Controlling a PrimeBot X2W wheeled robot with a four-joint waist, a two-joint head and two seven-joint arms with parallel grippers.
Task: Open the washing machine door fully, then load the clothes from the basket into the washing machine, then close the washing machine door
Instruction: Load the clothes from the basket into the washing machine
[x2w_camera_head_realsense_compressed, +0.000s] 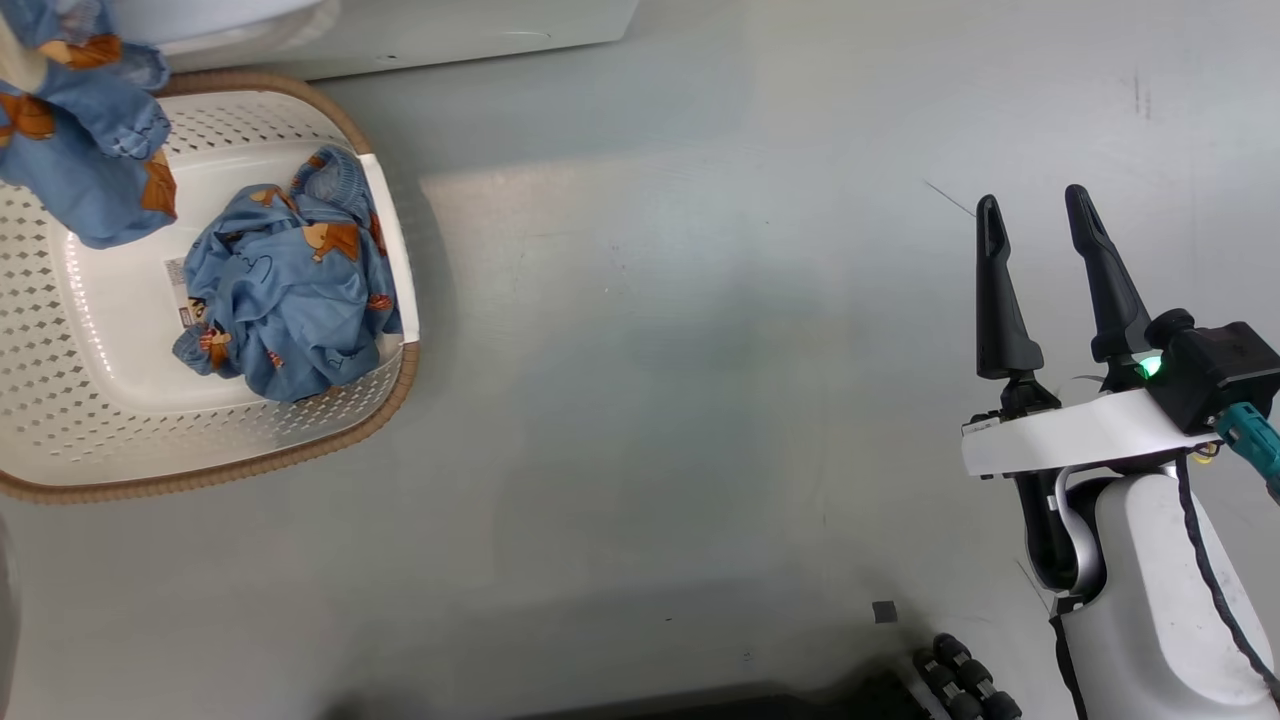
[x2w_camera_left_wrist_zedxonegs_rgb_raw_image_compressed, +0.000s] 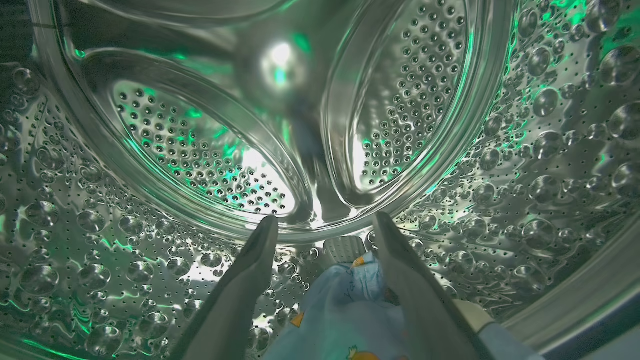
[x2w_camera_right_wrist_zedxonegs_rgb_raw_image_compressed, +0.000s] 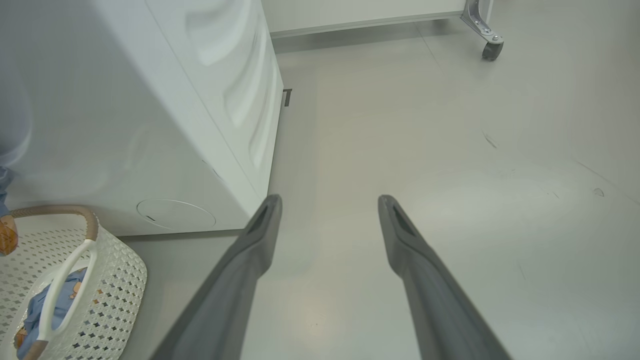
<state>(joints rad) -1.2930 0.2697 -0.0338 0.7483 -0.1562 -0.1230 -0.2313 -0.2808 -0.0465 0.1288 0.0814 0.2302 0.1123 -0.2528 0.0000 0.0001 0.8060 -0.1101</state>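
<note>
In the left wrist view my left gripper (x2w_camera_left_wrist_zedxonegs_rgb_raw_image_compressed: 325, 218) is inside the steel drum (x2w_camera_left_wrist_zedxonegs_rgb_raw_image_compressed: 150, 250) of the washing machine. It is open, and a light-blue garment (x2w_camera_left_wrist_zedxonegs_rgb_raw_image_compressed: 345, 310) lies loose on the drum floor between its fingers. In the head view the basket (x2w_camera_head_realsense_compressed: 110, 330) stands on the floor at the left, in front of the washing machine (x2w_camera_head_realsense_compressed: 450, 35). One crumpled piece of the clothes (x2w_camera_head_realsense_compressed: 290, 290) lies in it. Another blue piece (x2w_camera_head_realsense_compressed: 90, 150) hangs over the basket's far corner, its top cut off by the frame. My right gripper (x2w_camera_head_realsense_compressed: 1032, 200) is open and holds nothing, far right of the basket. The washing machine door is out of view.
The right wrist view shows my right gripper (x2w_camera_right_wrist_zedxonegs_rgb_raw_image_compressed: 328, 200) over bare grey floor, the machine's white side (x2w_camera_right_wrist_zedxonegs_rgb_raw_image_compressed: 150, 125) and the basket (x2w_camera_right_wrist_zedxonegs_rgb_raw_image_compressed: 110, 280) at lower left. A caster wheel (x2w_camera_right_wrist_zedxonegs_rgb_raw_image_compressed: 492, 47) of a white frame stands far back. My own base wheels (x2w_camera_head_realsense_compressed: 965, 680) are at the head view's bottom.
</note>
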